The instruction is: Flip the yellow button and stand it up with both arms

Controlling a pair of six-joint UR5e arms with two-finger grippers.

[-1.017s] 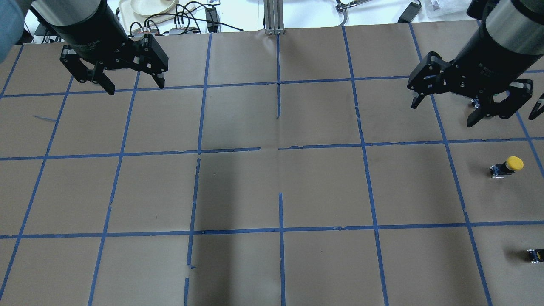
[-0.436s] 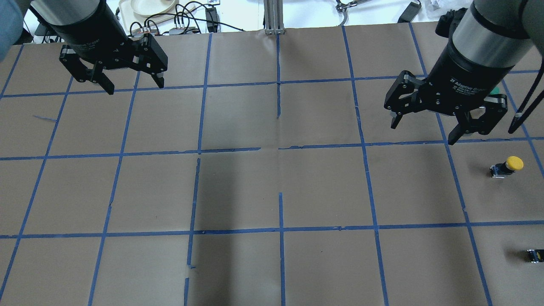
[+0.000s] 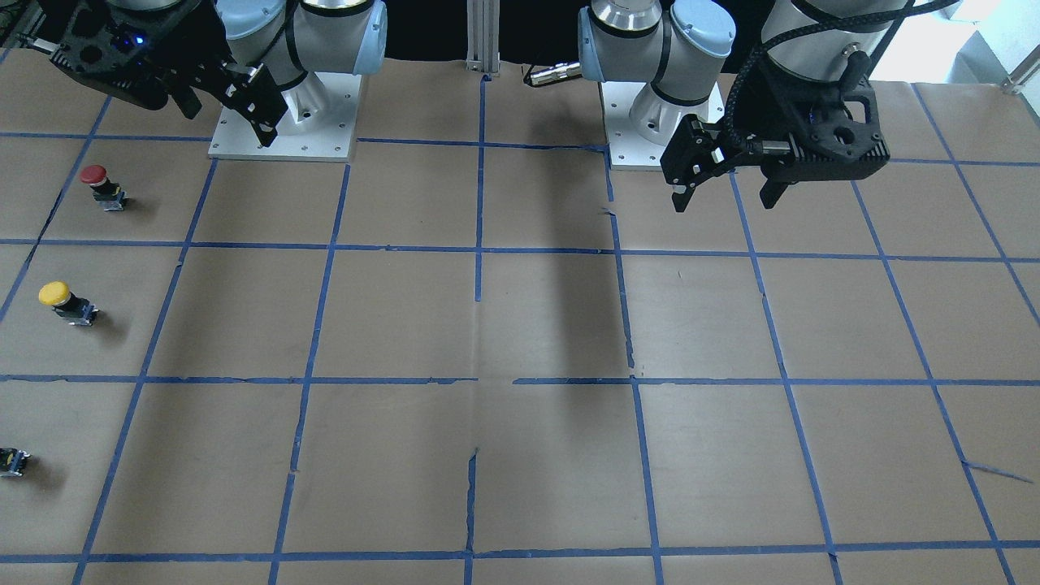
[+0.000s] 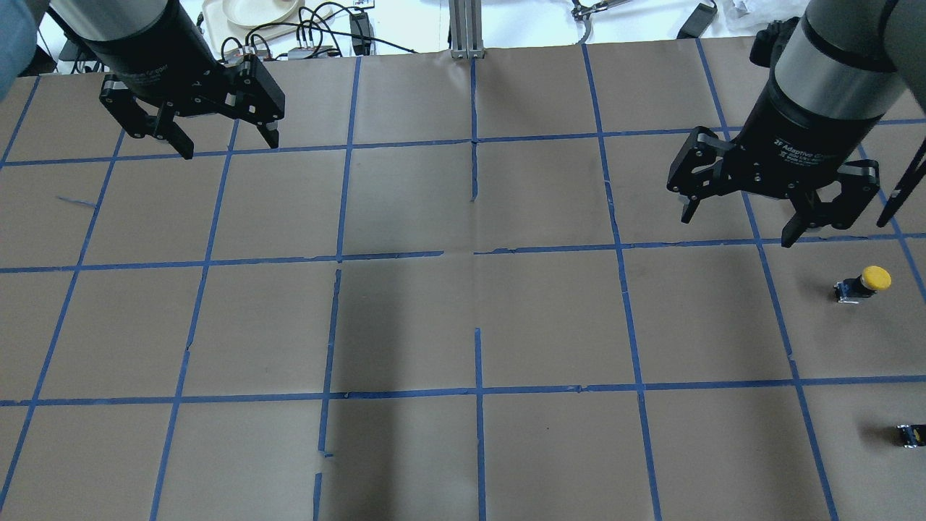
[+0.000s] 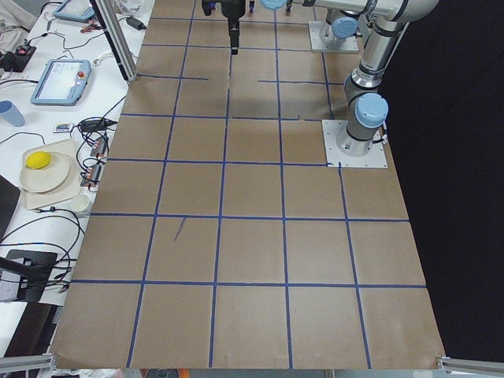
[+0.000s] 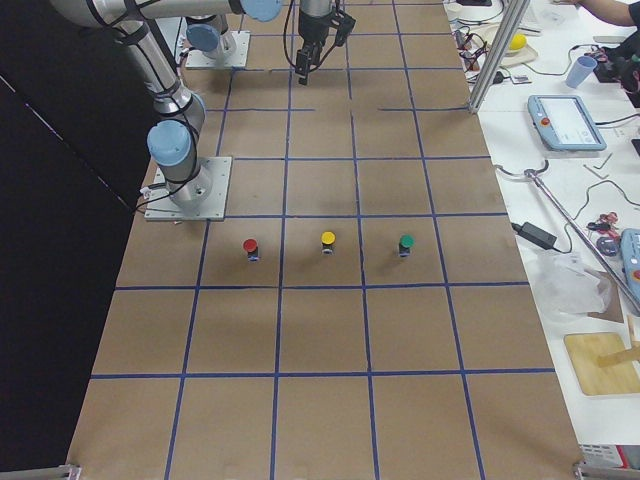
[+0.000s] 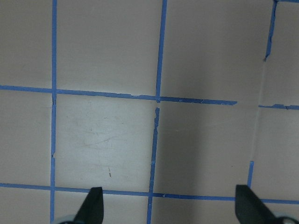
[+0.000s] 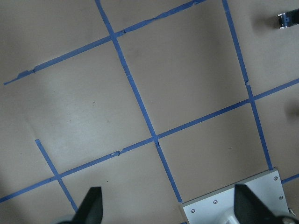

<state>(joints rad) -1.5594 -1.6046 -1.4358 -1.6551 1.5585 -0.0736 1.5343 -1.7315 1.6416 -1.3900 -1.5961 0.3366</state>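
The yellow button (image 4: pixel 864 282) is near the table's right edge, its yellow cap on top of its black body. It stands upright. It also shows in the front-facing view (image 3: pixel 65 302) and the right side view (image 6: pixel 327 241). My right gripper (image 4: pixel 736 231) hangs open and empty above the table, up and left of the button and apart from it. My left gripper (image 4: pixel 231 150) hangs open and empty over the far left. Both wrist views show open fingertips over bare paper, the left (image 7: pixel 93 203) and the right (image 8: pixel 91 203).
A red button (image 3: pixel 101 185) and a green one (image 6: pixel 405 243) flank the yellow one in a row. A black button body (image 4: pixel 910 434) sits at the frame's right edge. Cables and a tray (image 4: pixel 253 14) lie beyond the table's far edge. Both arm bases (image 3: pixel 284 122) stand at the robot's edge.
My right gripper has swung from the far right edge toward the middle and nearer, turning as it went, and stays open. The left gripper and the buttons have not moved.
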